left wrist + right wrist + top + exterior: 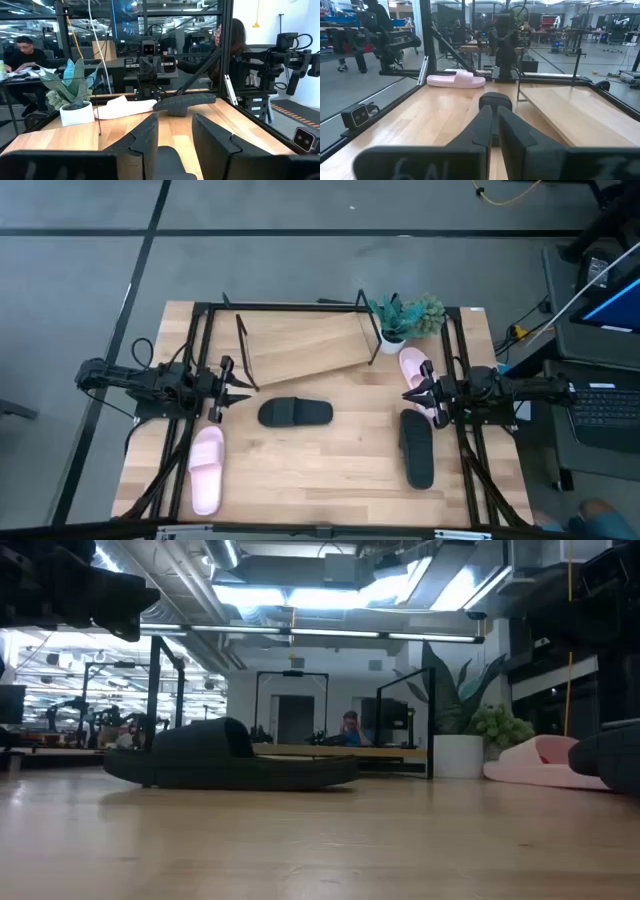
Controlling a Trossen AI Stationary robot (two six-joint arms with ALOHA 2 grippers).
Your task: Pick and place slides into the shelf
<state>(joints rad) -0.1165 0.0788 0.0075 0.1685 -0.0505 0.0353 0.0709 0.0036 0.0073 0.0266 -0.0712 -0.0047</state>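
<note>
Your shelf bare; four slides on table: two pink, two black. Left gripper spread, empty; right gripper clenched, empty.

Ahead of the left gripper a black slide lies across the open counter. The shelf board is bare, with wire uprights at its ends. By the right gripper, a potted plant, pink slide and second black slide crowd close.
</note>
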